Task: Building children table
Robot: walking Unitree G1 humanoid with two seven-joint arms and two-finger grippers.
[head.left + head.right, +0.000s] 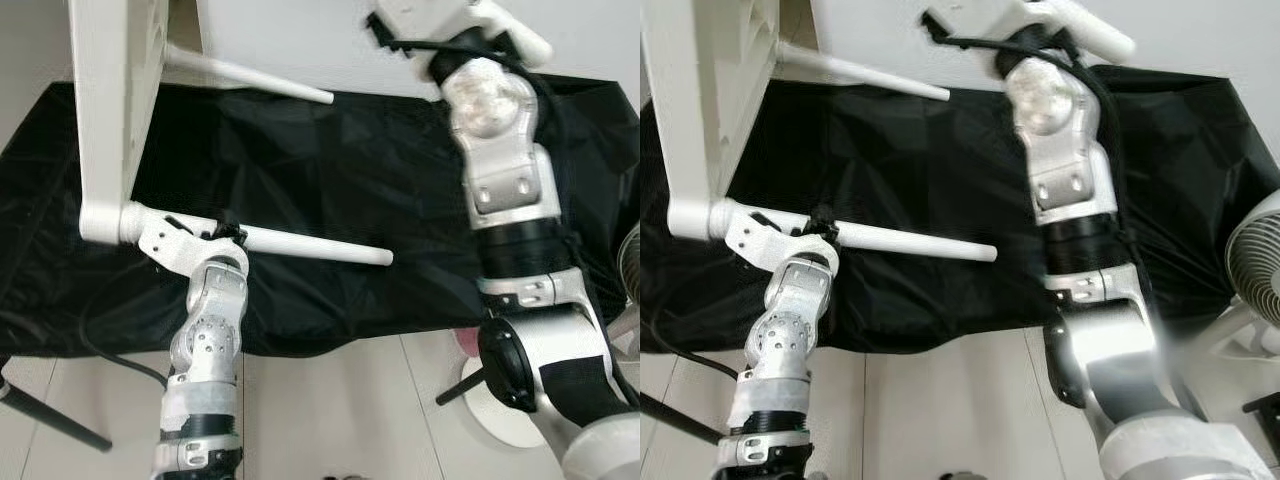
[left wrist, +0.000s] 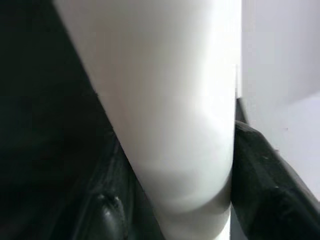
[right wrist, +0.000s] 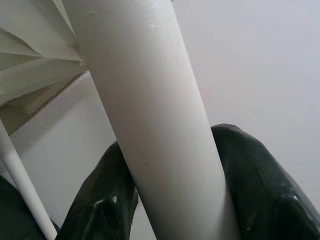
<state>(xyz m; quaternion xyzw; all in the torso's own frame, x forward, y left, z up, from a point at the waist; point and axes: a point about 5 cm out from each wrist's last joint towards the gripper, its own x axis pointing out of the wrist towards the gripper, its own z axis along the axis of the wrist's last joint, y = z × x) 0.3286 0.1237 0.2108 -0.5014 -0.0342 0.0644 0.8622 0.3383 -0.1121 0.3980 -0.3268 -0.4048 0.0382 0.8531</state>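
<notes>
While the white tabletop (image 1: 110,110) stands on edge at the left of the black cloth (image 1: 330,200), its legs jut out sideways over the cloth toward the robot's right. The near leg (image 1: 300,244) runs from the tabletop's lower corner, and the left claw (image 1: 225,232) is closed round it close to that corner, black fingers (image 2: 262,180) pressed on either side of the white tube in the left wrist view. The left arm (image 1: 208,360) rises from below, its silver wrist tucked under the leg.

A far leg (image 1: 250,76) sticks out higher up from the tabletop's underside, its tip free above the cloth. The right arm (image 1: 500,170) reaches up and forward past the top of the head views, where the claw itself is cut off. In the right wrist view the right claw (image 3: 175,190) pinches another white leg (image 3: 150,115), one finger (image 3: 260,185) on each side, with the tabletop's ribbed underside (image 3: 35,65) behind it and a further thin leg (image 3: 22,185) beyond against a pale wall.

The cloth is wrinkled and drapes over the front edge of a low surface. Below it lies pale tiled floor (image 1: 340,410). A white fan (image 1: 1255,270) stands at the right, and a black cable (image 1: 110,355) trails on the left.
</notes>
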